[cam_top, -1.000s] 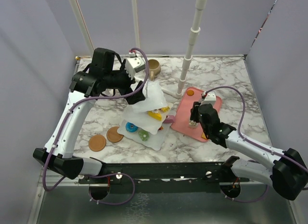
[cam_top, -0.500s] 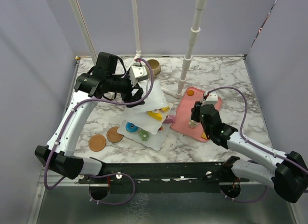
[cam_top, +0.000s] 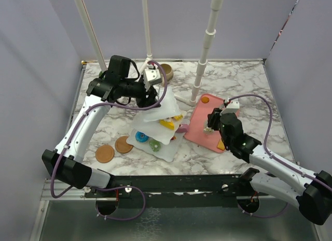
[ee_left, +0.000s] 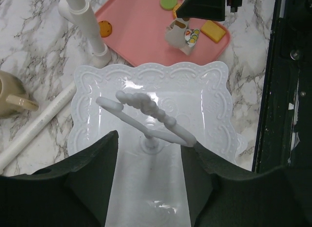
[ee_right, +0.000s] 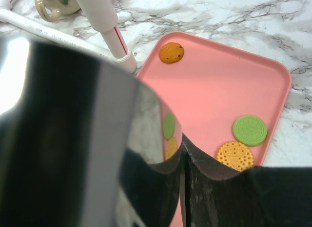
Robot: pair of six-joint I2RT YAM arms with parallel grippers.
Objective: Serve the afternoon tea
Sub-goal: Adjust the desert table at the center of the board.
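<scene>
Left gripper (ee_left: 153, 144) has slid in over the three-tier stand (cam_top: 167, 105) at table centre. Its fingers are spread astride the loop handle (ee_left: 146, 112), not clamped. Right gripper (cam_top: 213, 119) pinches metal tongs (ee_right: 73, 139) above the pink tray (ee_right: 219, 80). I judge the step is grasping the stand; next I'd close squarely and lift level.

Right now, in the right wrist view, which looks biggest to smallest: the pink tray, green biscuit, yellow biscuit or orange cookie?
1. Pink tray, by far.
2. Green biscuit and yellow biscuit, about alike.
3. Orange cookie looks smallest, but it lies farther from the camera, so unsure.
</scene>
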